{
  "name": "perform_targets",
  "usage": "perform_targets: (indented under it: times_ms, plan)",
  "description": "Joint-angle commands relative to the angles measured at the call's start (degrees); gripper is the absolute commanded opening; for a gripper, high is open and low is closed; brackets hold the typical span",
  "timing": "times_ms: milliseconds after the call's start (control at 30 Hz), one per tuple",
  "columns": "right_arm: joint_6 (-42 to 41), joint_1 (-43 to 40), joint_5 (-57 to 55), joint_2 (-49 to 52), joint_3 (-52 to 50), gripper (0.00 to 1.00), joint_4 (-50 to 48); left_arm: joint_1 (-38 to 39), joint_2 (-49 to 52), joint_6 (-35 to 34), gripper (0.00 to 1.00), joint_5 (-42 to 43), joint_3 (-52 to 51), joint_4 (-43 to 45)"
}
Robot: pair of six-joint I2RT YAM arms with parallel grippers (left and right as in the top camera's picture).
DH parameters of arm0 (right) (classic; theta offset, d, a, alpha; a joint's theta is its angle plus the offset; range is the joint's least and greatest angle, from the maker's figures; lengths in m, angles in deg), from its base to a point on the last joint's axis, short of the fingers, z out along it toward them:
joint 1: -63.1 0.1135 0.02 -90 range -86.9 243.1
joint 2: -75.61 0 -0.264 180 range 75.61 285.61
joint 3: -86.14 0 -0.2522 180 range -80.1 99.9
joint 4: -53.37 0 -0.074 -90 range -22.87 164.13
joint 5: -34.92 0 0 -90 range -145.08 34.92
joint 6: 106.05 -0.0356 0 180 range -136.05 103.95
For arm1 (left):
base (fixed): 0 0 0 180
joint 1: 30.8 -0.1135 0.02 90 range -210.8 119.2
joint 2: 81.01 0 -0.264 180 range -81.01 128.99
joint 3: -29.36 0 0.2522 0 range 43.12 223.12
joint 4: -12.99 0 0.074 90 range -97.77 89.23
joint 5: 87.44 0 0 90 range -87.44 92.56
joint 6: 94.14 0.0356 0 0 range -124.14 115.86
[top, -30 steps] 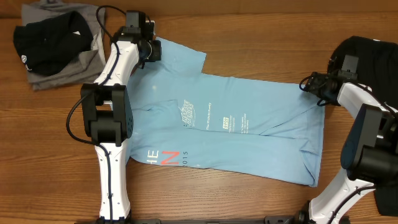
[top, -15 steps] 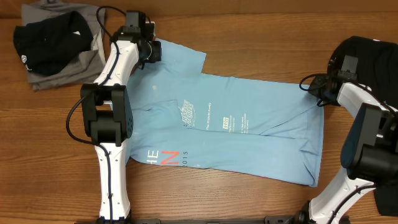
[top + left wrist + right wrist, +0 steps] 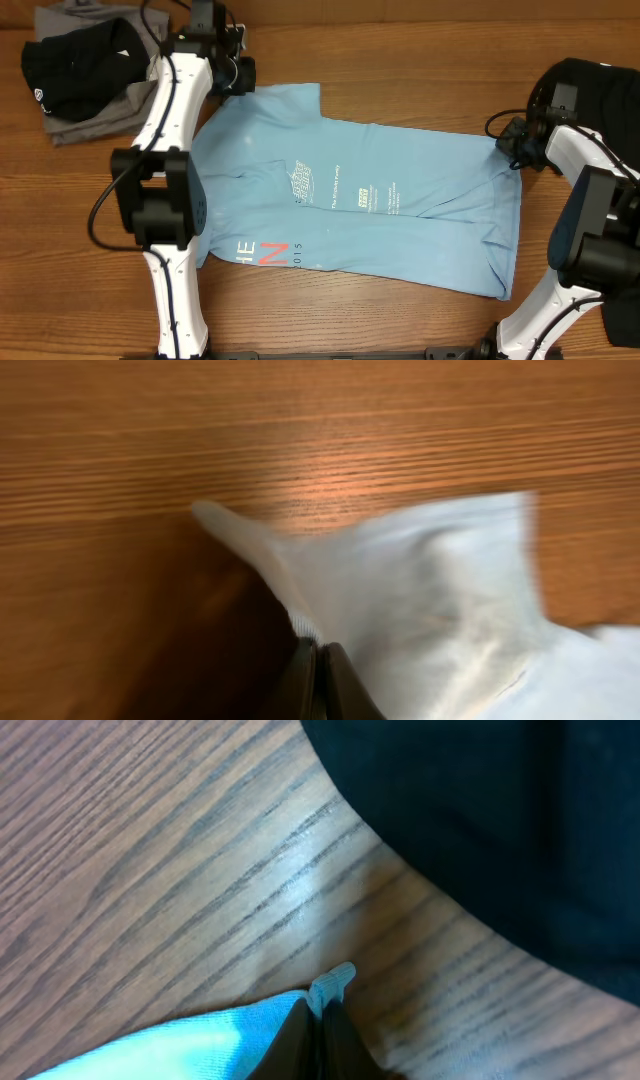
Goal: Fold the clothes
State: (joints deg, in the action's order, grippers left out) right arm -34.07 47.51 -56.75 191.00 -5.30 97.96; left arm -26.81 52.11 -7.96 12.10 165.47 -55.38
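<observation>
The light blue T-shirt of the clothes lies spread across the wooden table, its white print and red-and-white lettering facing up. My left gripper is shut on the shirt's far left corner. In the left wrist view that cloth rises pale and bunched from the closed fingertips. My right gripper is shut on the shirt's far right corner. The right wrist view shows a small nub of blue hem sticking out between the closed jaws just above the table.
A pile of black and grey garments sits at the far left corner. A black garment lies at the far right, close behind my right gripper, and fills the top of the right wrist view. Another dark item sits at the near right edge.
The right gripper has closed on the shirt's far right corner. The left arm has risen with its corner, pulling that edge of the shirt along.
</observation>
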Motion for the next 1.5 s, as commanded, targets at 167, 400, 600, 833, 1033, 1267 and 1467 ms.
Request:
perform_targets:
  times_ms: [167,400,600,833,1033,1267,1467]
  plan:
    - [-5.0,0.1,0.0,-7.1,1.8,0.04,5.7,-0.4,-7.3,1.5,0.04,-2.9,0.7,-10.5]
    - [-9.9,-0.9,0.0,-10.1,1.8,0.04,11.6,-2.2,-9.4,0.3,0.04,-4.0,0.7,-19.4]
    - [-12.0,-3.2,1.1,-11.6,1.8,0.04,16.7,-5.5,-12.4,-0.5,0.04,-3.3,0.7,-25.9]
    - [-12.3,-4.2,4.5,-15.6,1.8,0.04,22.3,-7.0,-13.6,0.3,0.04,-0.9,0.7,-33.0]
    - [-12.5,-4.2,4.4,-21.4,1.8,0.04,28.4,-6.7,-13.6,0.7,0.04,-0.9,0.7,-37.8]
    - [-12.5,-4.2,4.4,-22.7,1.8,0.04,34.9,-5.1,-13.7,1.1,0.04,-0.9,0.2,-42.2]
    - [-13.7,-4.4,4.3,-23.1,1.8,0.04,39.1,-3.8,-14.9,1.1,0.04,-1.0,-3.5,-42.2]
